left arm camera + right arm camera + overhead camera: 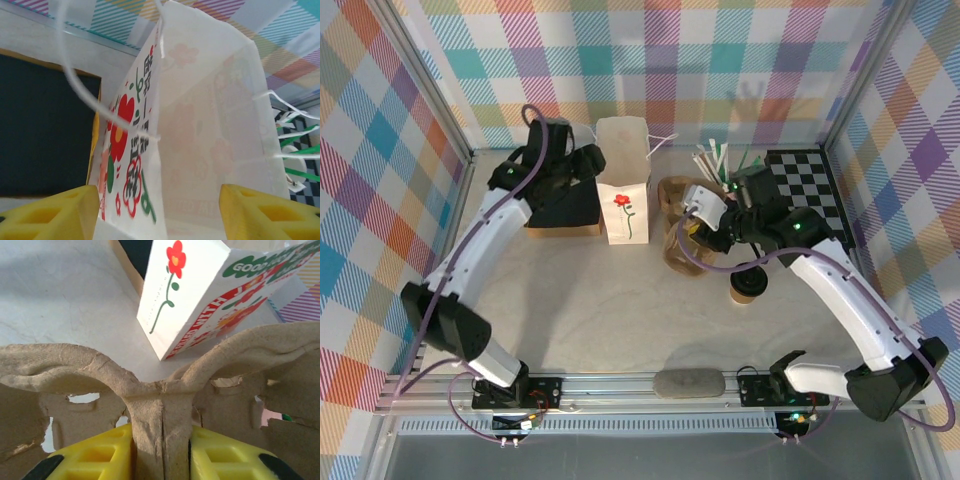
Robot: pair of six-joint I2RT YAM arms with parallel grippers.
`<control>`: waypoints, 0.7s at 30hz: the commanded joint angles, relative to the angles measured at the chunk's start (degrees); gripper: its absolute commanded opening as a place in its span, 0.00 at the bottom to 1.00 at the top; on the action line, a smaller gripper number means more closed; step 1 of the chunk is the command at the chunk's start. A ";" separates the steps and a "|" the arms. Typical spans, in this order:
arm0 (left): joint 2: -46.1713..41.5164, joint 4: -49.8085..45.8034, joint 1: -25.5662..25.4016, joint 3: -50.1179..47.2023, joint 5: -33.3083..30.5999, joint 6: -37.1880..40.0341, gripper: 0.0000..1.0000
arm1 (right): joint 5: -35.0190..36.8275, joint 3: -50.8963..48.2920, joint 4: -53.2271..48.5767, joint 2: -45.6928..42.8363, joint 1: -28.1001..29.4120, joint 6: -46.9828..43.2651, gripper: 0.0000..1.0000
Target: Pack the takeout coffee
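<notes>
The takeout coffee [748,288], a brown paper cup with a black lid, stands on the table under my right arm, apart from both grippers. My right gripper [692,215] is shut on the centre rib of a brown pulp cup carrier [675,228]; in the right wrist view the yellow fingers [100,455] clamp that carrier [160,405] from both sides. A white paper bag [625,185] with a red flower stands upright at the back. My left gripper [159,215] is open at the mouth of the bag [200,125], one yellow finger on each side.
A black box [565,210] sits left of the bag, under the left arm. Green and white straws [715,158] stand behind the carrier, and a checkered mat [810,185] lies at the back right. Plaid walls close in three sides.
</notes>
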 commanded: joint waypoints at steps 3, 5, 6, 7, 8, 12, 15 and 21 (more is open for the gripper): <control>6.57 -6.57 0.29 8.22 -0.82 3.40 0.60 | -2.87 -0.55 -0.08 -3.28 1.89 2.92 0.28; 7.79 -6.90 0.29 9.13 -1.17 3.43 0.55 | -2.44 -0.59 -0.20 -4.16 2.31 3.30 0.28; 8.28 -7.38 0.22 9.50 -1.70 3.50 0.52 | -2.34 -0.68 -0.27 -4.68 2.43 3.35 0.27; 8.64 -7.80 0.20 9.55 -2.10 3.65 0.48 | -2.25 -0.80 -0.28 -5.19 2.58 3.41 0.27; 8.60 -7.90 0.20 9.24 -2.26 3.58 0.46 | -2.17 -0.93 -0.21 -5.64 2.70 3.46 0.27; 8.22 -7.89 -0.05 7.59 -2.04 3.57 0.31 | -1.91 -1.26 0.07 -6.74 3.23 3.74 0.25; 6.97 -7.64 -0.97 5.87 -0.98 3.97 0.20 | -1.65 -0.88 0.16 -6.87 3.68 3.91 0.24; 1.99 -7.01 -2.69 1.53 -1.34 2.59 0.15 | -2.16 0.96 -1.01 -6.92 4.38 3.71 0.24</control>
